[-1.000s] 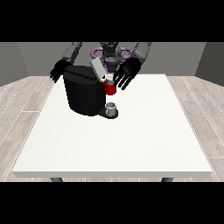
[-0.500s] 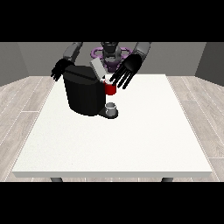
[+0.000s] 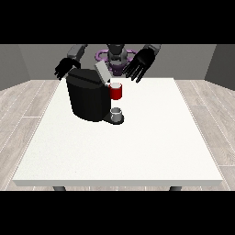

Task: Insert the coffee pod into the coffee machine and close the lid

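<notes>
Writing: none readable on the black boxy coffee machine [image 3: 89, 98].
Lid: grey flap [image 3: 102, 71] tilted up.
Red thing at the machine [image 3: 116, 91]: front, above a grey thing [image 3: 117, 112].
Hand at view's right [image 3: 139, 64]: fingers spread, behind the machine.
Hand at view's left [image 3: 64, 68]: fingers unclear.
Tabletop [image 3: 151, 137]: white.

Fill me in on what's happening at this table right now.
A humanoid robot stands behind a white table with a black coffee machine in front of it. Both hands are raised with fingers spread, holding nothing: the hand at the view's right hovers above and behind a red thing at the machine, and the hand at the view's left is behind the machine's far corner. The machine's lid stands tilted open. A small grey thing sits at the machine's base.
</notes>
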Robot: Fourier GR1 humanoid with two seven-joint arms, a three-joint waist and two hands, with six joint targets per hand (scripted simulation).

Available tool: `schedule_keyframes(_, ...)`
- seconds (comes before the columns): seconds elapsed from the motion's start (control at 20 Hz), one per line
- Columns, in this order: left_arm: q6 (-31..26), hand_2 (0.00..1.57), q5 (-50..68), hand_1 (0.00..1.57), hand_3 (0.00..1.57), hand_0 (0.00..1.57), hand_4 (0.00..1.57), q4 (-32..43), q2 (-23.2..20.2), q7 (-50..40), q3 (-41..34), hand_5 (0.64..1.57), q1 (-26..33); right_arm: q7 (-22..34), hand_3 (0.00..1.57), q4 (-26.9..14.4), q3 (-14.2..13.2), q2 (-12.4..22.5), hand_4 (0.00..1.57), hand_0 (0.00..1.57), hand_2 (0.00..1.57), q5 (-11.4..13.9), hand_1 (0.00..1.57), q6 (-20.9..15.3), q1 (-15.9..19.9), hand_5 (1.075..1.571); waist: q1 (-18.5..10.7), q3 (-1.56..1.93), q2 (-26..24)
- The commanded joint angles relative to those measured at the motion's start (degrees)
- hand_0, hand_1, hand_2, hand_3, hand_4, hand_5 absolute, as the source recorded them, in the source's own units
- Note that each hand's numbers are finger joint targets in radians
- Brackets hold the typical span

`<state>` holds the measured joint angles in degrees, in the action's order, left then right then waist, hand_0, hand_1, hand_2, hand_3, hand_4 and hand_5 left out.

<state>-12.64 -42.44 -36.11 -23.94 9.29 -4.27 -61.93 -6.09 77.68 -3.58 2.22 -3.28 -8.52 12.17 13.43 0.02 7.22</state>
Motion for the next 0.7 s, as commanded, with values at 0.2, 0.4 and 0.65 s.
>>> schedule_keyframes(0.2,0.6,0.0,10.6,0.0,0.0,0.0,0.0,-0.5,6.9,-1.9,-8.8,1.571,6.2,-2.0,0.0,0.1,-0.9,0.6,0.49,0.0,0.0,-1.6,0.0,2.3,-6.6,1.571,-4.4,-0.01,-9.5)
schedule_keyframes(0.4,2.2,0.0,18.3,0.0,0.0,0.0,0.24,-0.6,14.0,2.2,-13.9,1.571,12.5,0.6,0.0,1.7,-1.2,4.5,0.37,0.0,0.0,-1.4,0.0,4.5,-5.9,1.571,-7.9,-0.08,-13.6)
schedule_keyframes(0.65,-0.8,0.0,22.3,0.0,0.0,0.0,0.0,-1.1,15.0,6.1,-15.9,1.571,20.0,5.9,0.0,5.6,-1.4,7.7,0.26,0.0,0.0,-3.7,0.0,8.4,-4.6,1.571,-11.3,-0.07,-18.8)
